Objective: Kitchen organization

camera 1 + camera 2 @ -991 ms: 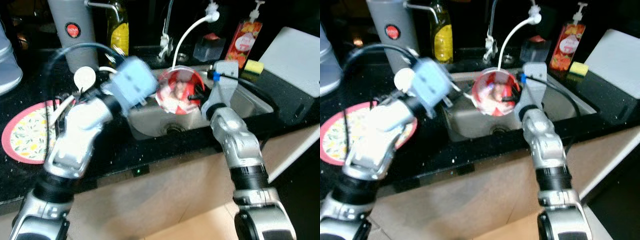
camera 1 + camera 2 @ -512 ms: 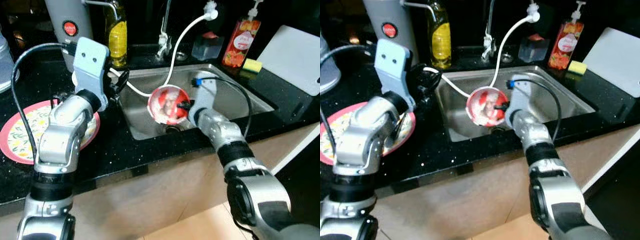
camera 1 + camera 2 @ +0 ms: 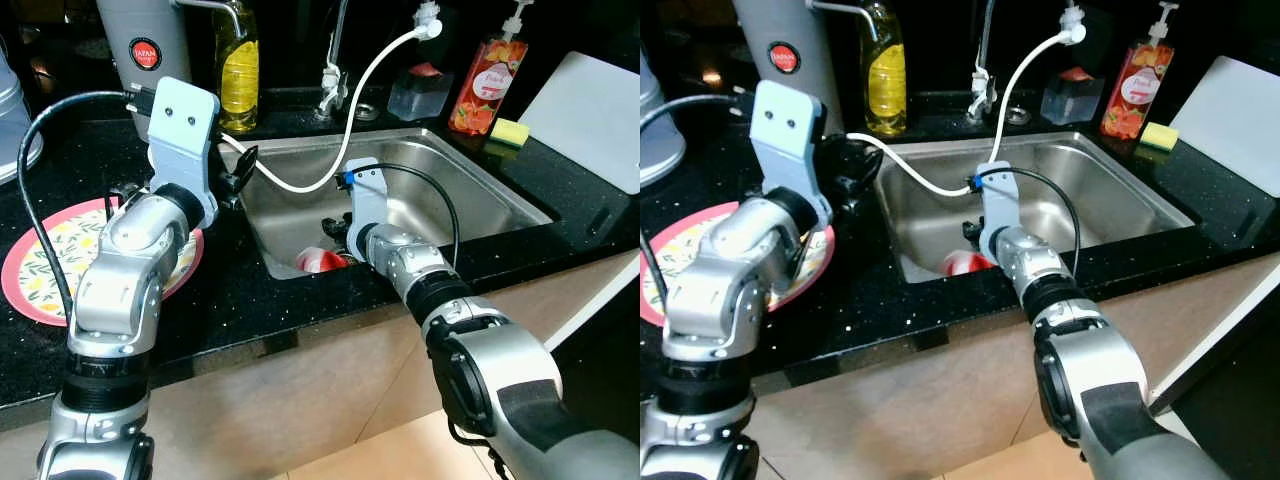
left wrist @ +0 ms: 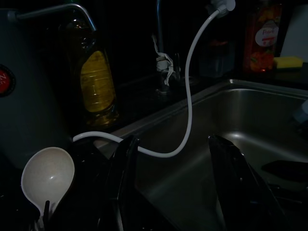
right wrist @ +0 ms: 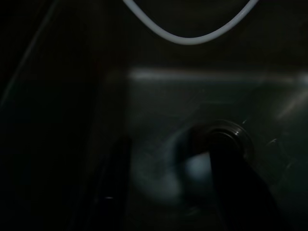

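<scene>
A black speckled worktop (image 3: 250, 300) carries a steel sink (image 3: 470, 195), with a white hose (image 3: 340, 140) looping over the basin, a yellow bottle (image 3: 238, 70) and a red soap bottle (image 3: 480, 75) behind it, and a patterned plate (image 3: 40, 265) beside the left arm. The right pincer (image 3: 335, 232) is lowered into the sink near the drain (image 5: 224, 137); its wrist view is very dark, and its fingers appear parted with nothing between them, though this is uncertain. The red bowl (image 3: 318, 261) lies on the sink floor at the front wall, just beside the right pincer and on its near side; contact cannot be judged. The left pincer (image 4: 175, 192) hovers above the sink's left rim, fingers spread wide and empty, close to a white spoon (image 4: 45, 175). To finish the placing well, the right arm should lift straight up, clear of the bowl's rim and the hose, so nothing is dragged along.
</scene>
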You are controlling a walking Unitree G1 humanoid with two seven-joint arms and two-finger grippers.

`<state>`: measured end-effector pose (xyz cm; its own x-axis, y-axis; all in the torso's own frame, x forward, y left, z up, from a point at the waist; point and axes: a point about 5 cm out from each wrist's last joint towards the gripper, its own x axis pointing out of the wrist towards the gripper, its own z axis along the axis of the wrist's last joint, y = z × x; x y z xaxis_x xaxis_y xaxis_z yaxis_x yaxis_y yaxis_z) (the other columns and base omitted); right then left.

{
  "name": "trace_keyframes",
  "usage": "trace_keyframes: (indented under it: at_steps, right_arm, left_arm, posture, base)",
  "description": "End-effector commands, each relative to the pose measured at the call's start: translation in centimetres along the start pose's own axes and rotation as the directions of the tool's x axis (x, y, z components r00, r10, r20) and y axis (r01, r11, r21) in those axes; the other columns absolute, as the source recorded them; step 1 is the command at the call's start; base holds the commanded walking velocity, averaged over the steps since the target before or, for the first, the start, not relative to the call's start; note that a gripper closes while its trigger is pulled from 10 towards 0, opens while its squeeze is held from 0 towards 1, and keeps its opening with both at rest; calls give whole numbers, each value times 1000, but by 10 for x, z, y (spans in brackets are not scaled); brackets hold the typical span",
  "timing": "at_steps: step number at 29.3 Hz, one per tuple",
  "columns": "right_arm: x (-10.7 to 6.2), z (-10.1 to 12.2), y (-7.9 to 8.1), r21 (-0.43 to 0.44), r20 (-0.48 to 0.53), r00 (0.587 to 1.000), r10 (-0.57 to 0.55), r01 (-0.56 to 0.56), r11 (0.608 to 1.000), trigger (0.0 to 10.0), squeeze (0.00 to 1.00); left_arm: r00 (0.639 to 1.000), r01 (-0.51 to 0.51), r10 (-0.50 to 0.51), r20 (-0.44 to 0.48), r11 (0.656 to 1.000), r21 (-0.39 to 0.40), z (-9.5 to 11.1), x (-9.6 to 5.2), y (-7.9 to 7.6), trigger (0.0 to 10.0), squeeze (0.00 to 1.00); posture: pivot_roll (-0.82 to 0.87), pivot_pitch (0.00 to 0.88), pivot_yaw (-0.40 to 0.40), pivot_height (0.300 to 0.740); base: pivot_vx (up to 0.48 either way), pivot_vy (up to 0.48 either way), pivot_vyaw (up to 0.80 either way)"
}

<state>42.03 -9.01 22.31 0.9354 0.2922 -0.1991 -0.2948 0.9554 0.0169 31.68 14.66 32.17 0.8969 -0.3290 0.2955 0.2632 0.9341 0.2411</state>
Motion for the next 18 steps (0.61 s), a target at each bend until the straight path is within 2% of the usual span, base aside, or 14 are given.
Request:
trace_keyframes:
  at_steps: [1, 2, 5, 6, 7, 8, 9, 10, 11, 12, 13, 14, 16, 18]
  right_arm:
    - [0, 5, -3, 32, 18, 1000, -8, 7, 999, 10000, 1000]
    - [0, 5, -3, 32, 18, 1000, -8, 7, 999, 10000, 1000]
    - [-3, 27, -7, 86, 118, 993, -5, -5, 996, 10000, 1000]
    - [-6, 45, -13, 111, 211, 978, -7, -17, 994, 10000, 706]
    - [-9, 54, -16, 129, 254, 967, -9, -25, 991, 10000, 0]
    - [-12, 64, -20, 155, 311, 950, -8, -42, 987, 10000, 0]
    - [-16, 72, -23, 179, 361, 933, -3, -66, 982, 10000, 0]
    - [-16, 72, -23, 179, 361, 933, -3, -66, 982, 10000, 0]
    - [-19, 79, -25, 194, 402, 916, 4, -89, 977, 10000, 0]
    - [-19, 79, -25, 194, 402, 916, 4, -89, 977, 10000, 0]
    - [-28, 90, -28, 197, 481, 877, 23, -133, 971, 10000, 0]
    - [-39, 97, -29, 189, 550, 834, 44, -176, 966, 10000, 0]
    - [-62, 103, -28, 174, 626, 777, 69, -225, 959, 10000, 0]
    - [-79, 101, -26, 163, 658, 750, 69, -231, 959, 10000, 0]
  left_arm:
    - [1000, 8, -8, -9, 1000, -10, -1, -1, -5, 10000, 0]
    - [1000, 8, -8, -9, 1000, -10, -1, -1, -5, 10000, 0]
    - [998, -36, 35, -47, 999, -28, -4, 1, -2, 10000, 0]
    - [996, -62, 59, -71, 997, -52, -5, 1, 0, 10000, 0]
    - [994, -68, 62, -91, 996, -57, -7, 1, 0, 10000, 0]
    - [989, -78, 67, -132, 994, -76, -11, 1, 1, 10000, 0]
    - [981, -93, 76, -177, 992, -87, -15, 0, 2, 10000, 773]
    - [981, -93, 76, -177, 992, -87, -15, 0, 2, 10000, 773]
    - [974, -105, 84, -212, 990, -90, -19, -1, 3, 10000, 984]
    - [974, -105, 84, -212, 990, -90, -19, -1, 3, 10000, 984]
    - [964, -108, 86, -251, 991, -75, -24, -4, 6, 10000, 961]
    - [959, -110, 92, -268, 993, -52, -26, -7, 10, 10000, 0]
    - [950, -114, 121, -289, 993, 39, -27, -12, 22, 10000, 0]
    - [938, -165, 174, -299, 985, 54, -26, -15, 37, 10000, 0]
  posture:
    - [-56, 129, -101, 740]
    - [-56, 129, -101, 740]
    - [-58, 128, -99, 740]
    - [-57, 129, -98, 740]
    - [-56, 129, -97, 740]
    - [-55, 129, -97, 740]
    - [-55, 129, -94, 740]
    - [-55, 129, -94, 740]
    - [-55, 130, -92, 740]
    - [-55, 130, -92, 740]
    - [-56, 132, -85, 740]
    - [-59, 133, -76, 740]
    - [-61, 136, -71, 740]
    - [-61, 133, -64, 740]
  base:
    - [0, 0, 0]
    - [0, 0, 0]
    - [0, 0, 0]
    - [0, 0, 0]
    - [0, 0, 0]
    - [0, 0, 0]
    - [0, 0, 0]
    - [0, 0, 0]
    - [0, 0, 0]
    - [0, 0, 0]
    - [0, 0, 0]
    - [0, 0, 0]
    - [0, 0, 0]
    - [0, 0, 0]
